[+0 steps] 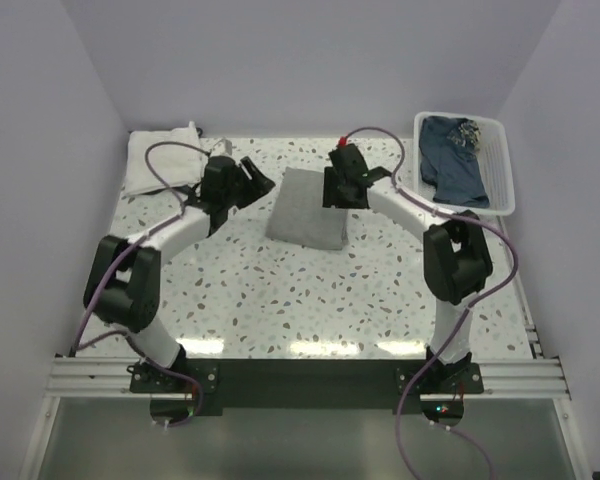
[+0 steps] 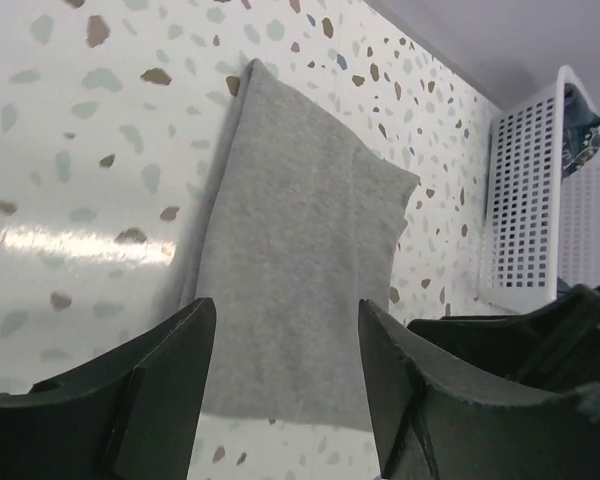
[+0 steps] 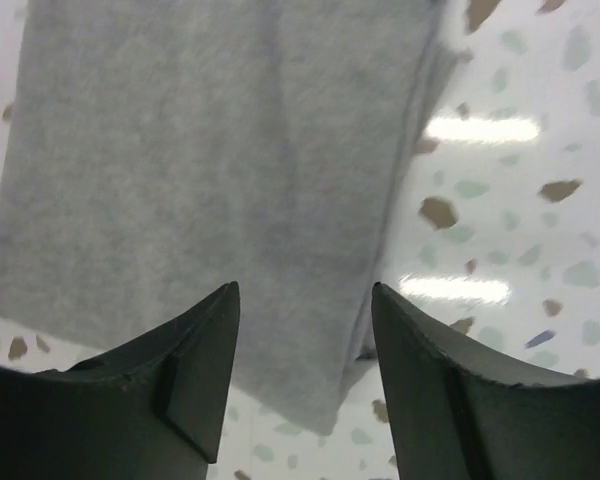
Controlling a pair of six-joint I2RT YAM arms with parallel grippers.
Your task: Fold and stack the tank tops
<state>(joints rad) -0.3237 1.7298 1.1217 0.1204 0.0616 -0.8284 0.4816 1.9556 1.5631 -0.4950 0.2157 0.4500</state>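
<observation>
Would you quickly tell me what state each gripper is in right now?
Left gripper: open, holding nothing.
Right gripper: open, not holding the grey tank top.

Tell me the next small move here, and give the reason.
Probably lower the open left gripper and close it on the nearest edge of the grey tank top. It lies folded flat, the right gripper is open and empty too, and a folded white top sits at the far-left corner to stack it on.
</observation>
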